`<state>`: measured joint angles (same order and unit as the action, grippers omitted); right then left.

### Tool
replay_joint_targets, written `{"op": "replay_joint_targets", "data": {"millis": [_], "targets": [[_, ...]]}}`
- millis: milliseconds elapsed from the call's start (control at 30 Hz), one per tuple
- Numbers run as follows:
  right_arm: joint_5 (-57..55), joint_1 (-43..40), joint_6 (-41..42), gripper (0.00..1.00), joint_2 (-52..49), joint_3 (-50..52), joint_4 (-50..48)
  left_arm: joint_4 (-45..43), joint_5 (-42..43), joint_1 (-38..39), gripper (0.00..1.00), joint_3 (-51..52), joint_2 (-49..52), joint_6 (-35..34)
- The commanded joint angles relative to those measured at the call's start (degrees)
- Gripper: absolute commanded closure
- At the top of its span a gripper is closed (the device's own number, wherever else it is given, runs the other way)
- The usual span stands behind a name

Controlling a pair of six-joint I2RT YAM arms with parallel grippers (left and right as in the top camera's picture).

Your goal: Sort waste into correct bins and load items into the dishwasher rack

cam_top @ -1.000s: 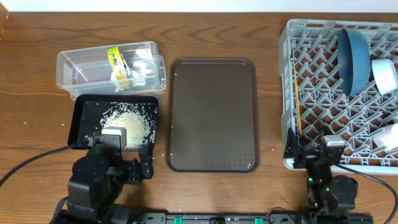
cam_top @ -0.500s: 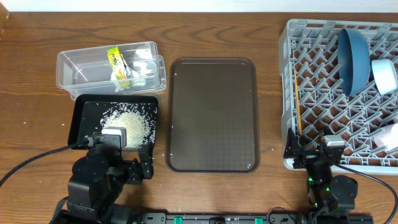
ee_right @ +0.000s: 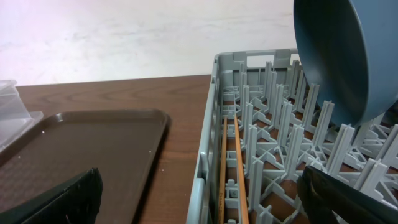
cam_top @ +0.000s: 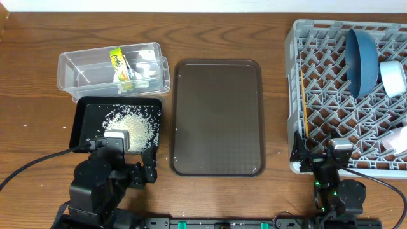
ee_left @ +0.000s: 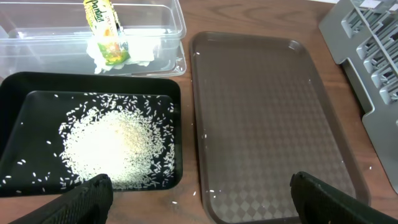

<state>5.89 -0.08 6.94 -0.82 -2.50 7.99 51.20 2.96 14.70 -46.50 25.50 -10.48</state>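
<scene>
Brown serving tray [cam_top: 216, 117] sits btwn black tray [cam_top: 86, 130] & rack [cam_top: 294, 76].

Printed lettering only on the yellow-green wrapper [ee_left: 104, 28], lying in the clear tub [ee_left: 37, 40] against the crumpled tissue [ee_left: 142, 53]. In the left wrist view: dark slanted script across the yellow upper part, cut off by the picture's top edge and blurred but partly readable, starting "Pa". Beneath it, a green panel with small pale marks, unreadable. In the overhead view: print reduced to dark specks. Nothing else legible anywhere.
</scene>
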Motion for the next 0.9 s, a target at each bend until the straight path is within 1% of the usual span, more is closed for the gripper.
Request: {"op": "replay_joint_targets", "data": {"millis": [0, 67, 167, 333, 467, 600, 767, 867], "targets": [[-0.04, 0.85, -0.35, 0.01, 0.44, 0.33, -0.09, 1.31, -1.38, -0.2, 0.06, 0.17, -0.31, 0.13], [-0.04, 0.85, -0.35, 0.01, 0.44, 0.33, -0.11, 0.94, -1.51, -2.21, 0.06, 1.05, -0.98, 0.17], [-0.04, 0.85, -0.35, 0.01, 0.44, 0.33, -0.11, -2.34, -1.51, -5.77, 0.06, 4.52, -3.39, 0.15], [-0.04, 0.85, -0.35, 0.01, 0.44, 0.33, -0.11, -11.61, -1.53, -9.86, 0.06, 15.06, -11.28, 0.17], [-0.04, 0.85, -0.35, 0.01, 0.44, 0.33, -0.11, -20.72, -1.51, -11.08, 0.06, 24.44, -17.53, 0.15], [-0.04, 0.85, -0.35, 0.01, 0.44, 0.33, -0.11, -31.71, -1.6, -11.15, 0.06, 32.81, -21.68, 0.22], [-0.04, 0.85, -0.35, 0.01, 0.44, 0.33, -0.11, -46.27, -2.4, -11.15, 0.06, 41.72, -24.46, 0.39], [-0.04, 0.85, -0.35, 0.01, 0.44, 0.33, -0.11, -51.58, -2.29, -11.15, 0.06, 46.1, -25.24, 0.33]]}}
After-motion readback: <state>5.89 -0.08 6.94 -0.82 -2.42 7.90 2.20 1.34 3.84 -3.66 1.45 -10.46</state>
